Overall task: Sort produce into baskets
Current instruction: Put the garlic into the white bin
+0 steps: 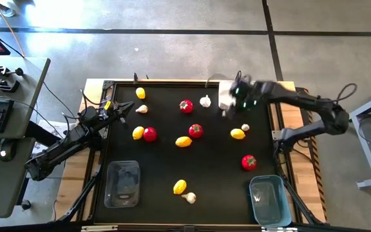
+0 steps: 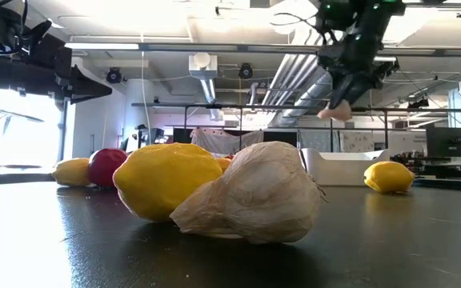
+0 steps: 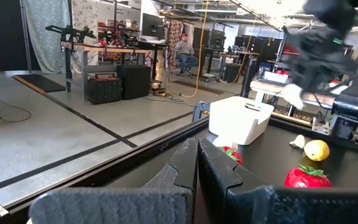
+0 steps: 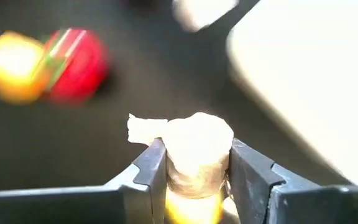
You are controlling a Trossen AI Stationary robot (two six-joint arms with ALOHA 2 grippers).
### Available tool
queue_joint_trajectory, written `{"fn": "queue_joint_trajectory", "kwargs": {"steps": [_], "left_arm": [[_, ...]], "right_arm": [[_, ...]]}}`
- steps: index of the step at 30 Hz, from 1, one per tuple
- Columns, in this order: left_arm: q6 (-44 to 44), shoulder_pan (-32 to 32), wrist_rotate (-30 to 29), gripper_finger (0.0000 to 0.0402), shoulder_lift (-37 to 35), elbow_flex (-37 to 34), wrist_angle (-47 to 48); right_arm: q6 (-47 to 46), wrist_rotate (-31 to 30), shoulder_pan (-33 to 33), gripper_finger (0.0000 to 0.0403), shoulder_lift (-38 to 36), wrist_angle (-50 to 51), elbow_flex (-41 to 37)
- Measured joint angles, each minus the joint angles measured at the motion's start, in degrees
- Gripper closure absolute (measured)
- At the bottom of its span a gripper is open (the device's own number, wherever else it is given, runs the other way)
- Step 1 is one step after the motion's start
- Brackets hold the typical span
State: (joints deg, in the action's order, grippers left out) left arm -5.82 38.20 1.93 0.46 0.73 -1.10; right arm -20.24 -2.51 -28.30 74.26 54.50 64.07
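My right gripper [image 4: 197,177] is shut on a white garlic bulb [image 4: 197,146] high over the table's far right part, next to the white basket [image 1: 226,95]; the low view shows the bulb [image 2: 334,112] hanging under it. Red, yellow and white produce lies scattered on the black table [image 1: 166,167], such as a red piece [image 1: 196,131] and a yellow one [image 1: 183,142]. The clear basket [image 1: 122,183] and the blue-grey basket [image 1: 269,200] stand at the near edge. My left gripper [image 3: 197,168] waits shut, level, at the table's left edge. My right gripper pinches the garlic bulb by its two opposite sides [image 4: 174,158] between its two fingers [image 4: 247,171]. The fingers slant steeply down from above. The bulb is lifted well clear of the table, its end sticking out past the fingertips.
A yellow piece [image 2: 166,180] and a garlic bulb [image 2: 250,196] lie close to the near edge. A yellow piece [image 1: 237,134] and a small garlic bulb [image 1: 245,127] lie just nearward of my right gripper. A person [image 3: 182,50] sits in the room beyond.
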Motion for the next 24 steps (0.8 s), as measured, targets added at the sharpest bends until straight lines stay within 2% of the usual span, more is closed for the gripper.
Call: {"fn": "queue_joint_trajectory", "kwargs": {"steps": [2, 5, 12, 19, 24], "left_arm": [[0.0, 0.0, 0.0, 0.0401, 0.0, 0.0, 0.0], [0.0, 0.0, 0.0, 0.0401, 0.0, 0.0, 0.0], [0.0, 0.0, 0.0, 0.0401, 0.0, 0.0, 0.0], [0.0, 0.0, 0.0, 0.0401, 0.0, 0.0, 0.0], [0.0, 0.0, 0.0, 0.0401, 0.0, 0.0, 0.0]], "right_arm": [[0.3, -2.9, -4.3, 0.0282, 0.0, -2.3, 0.6], [-0.4, -3.1, -9.5, 0.0282, 0.9, -7.5, -0.4], [-1.8, -6.5, -17.6, 0.0281, 10.0, -12.2, -1.3], [-3.3, -6.0, -21.1, 0.0281, 20.1, -16.2, -1.3], [-4.3, -6.1, -21.2, 0.0281, 23.1, -18.8, -1.3]]}}
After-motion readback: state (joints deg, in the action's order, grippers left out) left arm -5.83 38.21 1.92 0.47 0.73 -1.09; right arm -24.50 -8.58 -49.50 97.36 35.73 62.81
